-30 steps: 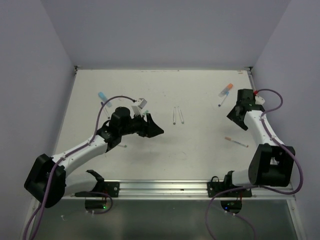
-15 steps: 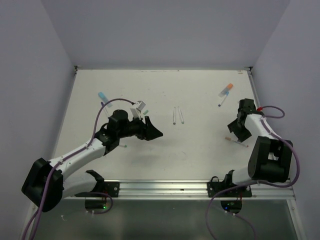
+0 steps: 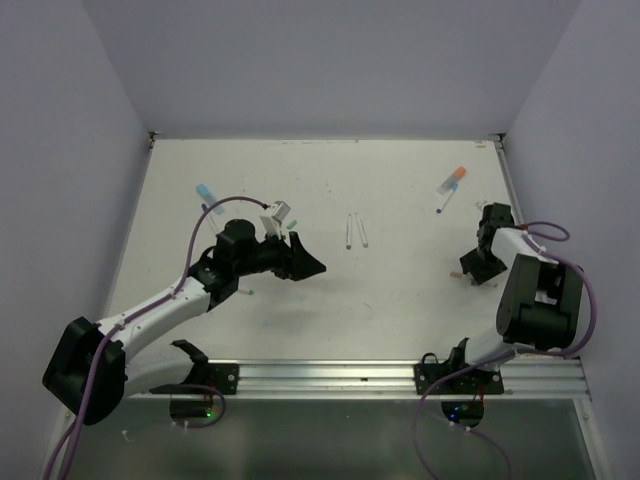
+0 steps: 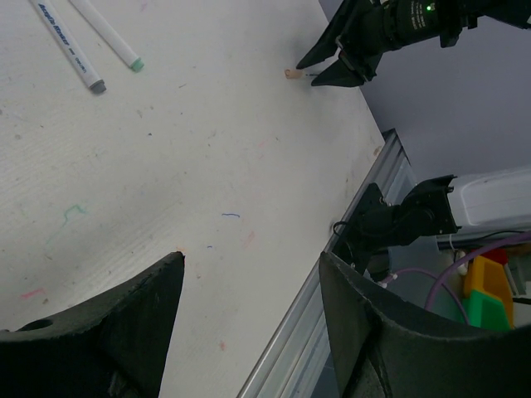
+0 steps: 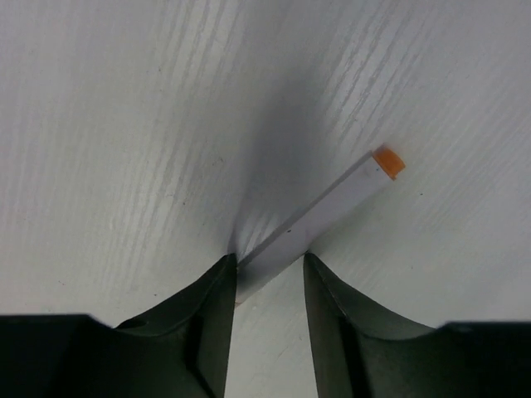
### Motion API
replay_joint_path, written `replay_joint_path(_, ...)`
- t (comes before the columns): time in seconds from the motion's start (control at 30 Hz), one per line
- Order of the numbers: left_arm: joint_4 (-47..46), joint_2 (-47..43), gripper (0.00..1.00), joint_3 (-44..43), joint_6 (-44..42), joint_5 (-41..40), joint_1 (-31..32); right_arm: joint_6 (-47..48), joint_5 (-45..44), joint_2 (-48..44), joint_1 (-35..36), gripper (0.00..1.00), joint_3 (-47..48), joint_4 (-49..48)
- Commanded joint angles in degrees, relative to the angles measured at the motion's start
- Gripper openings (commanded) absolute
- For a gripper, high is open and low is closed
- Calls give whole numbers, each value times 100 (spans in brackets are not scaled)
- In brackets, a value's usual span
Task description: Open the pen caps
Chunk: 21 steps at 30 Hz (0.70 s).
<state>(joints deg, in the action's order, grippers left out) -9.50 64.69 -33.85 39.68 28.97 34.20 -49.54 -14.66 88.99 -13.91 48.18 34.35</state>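
Rail (image 3: 330,376) is nearest me, well short of the paired grey pens (image 3: 355,230), my landmark. Left of that pair my left gripper (image 4: 250,264) hangs spread wide and empty, probably kept free to pull a cap. Right of the pair, my right gripper (image 5: 270,259) is down on the table, fingers (image 5: 207,323) bracketing a white pen (image 5: 319,211) low on its barrel so the orange tip (image 5: 388,161) sticks out clear; true pinch or not, cannot tell. Beyond the pair: orange cap (image 3: 460,173) on its marker far right, light blue cap (image 3: 205,189) far left. White table (image 3: 400,320), ink-scuffed; plain pale walls (image 3: 330,60).
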Motion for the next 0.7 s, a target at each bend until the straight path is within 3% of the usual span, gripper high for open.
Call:
replay_joint_path(0.0, -237, -61, 70, 71, 22, 12, 26, -30, 314, 180, -24, 38, -204, -183)
replay_joint_path(0.1, -263, -44, 70, 45, 66, -6, 17, 58, 490, 233, -24, 26, -353, -262)
replay_joint_path(0.13, -289, -35, 70, 45, 110, -6, 17, 171, 551, 224, -15, 13, -362, -288)
replay_joint_path(0.2, -307, -44, 70, 36, 128, -32, 26, 321, 788, 172, -15, 1, -494, -376)
replay_joint_path(0.43, -289, 140, 70, -148, 171, -41, 26, 954, 1622, -662, 37, 0, -880, -876)
replay_joint_path(0.67, -1256, 983, 68, -184, 611, 881, 17, 1710, 2519, -1683, 581, 0, -811, -1264)
